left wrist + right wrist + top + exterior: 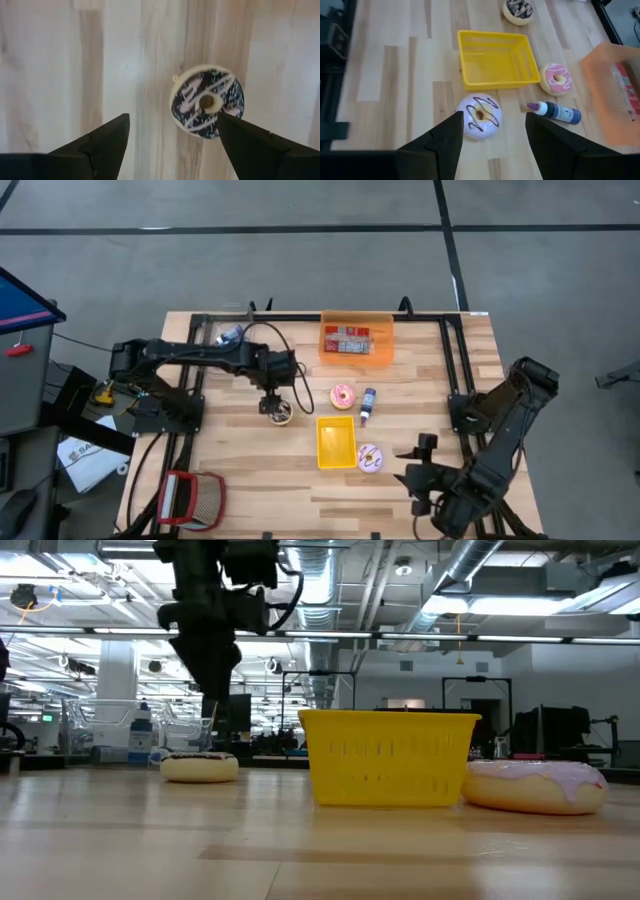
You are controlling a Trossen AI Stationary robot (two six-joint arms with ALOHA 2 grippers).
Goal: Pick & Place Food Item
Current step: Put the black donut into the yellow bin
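A chocolate-iced doughnut [207, 101] with white streaks lies flat on the wooden table, left of centre [283, 412]. My left gripper [172, 116] hangs open just above it, pointing down; the doughnut lies off-centre, close to one finger, with a clear gap showing in the low view [208, 705]. A yellow basket [336, 442] stands mid-table. A lavender-iced doughnut [481, 116] lies by its right side and a pink-iced doughnut [343, 395] beyond it. My right gripper [494, 122] is open, in the air near the table's front right [415, 462], aimed at the lavender doughnut.
An orange bin [356, 340] holding a packet stands at the far edge. A small purple-tipped bottle [367, 405] lies next to the pink doughnut. A red-framed mesh thing [190, 498] sits at the near left corner. Black rails [455, 370] run along the table's sides.
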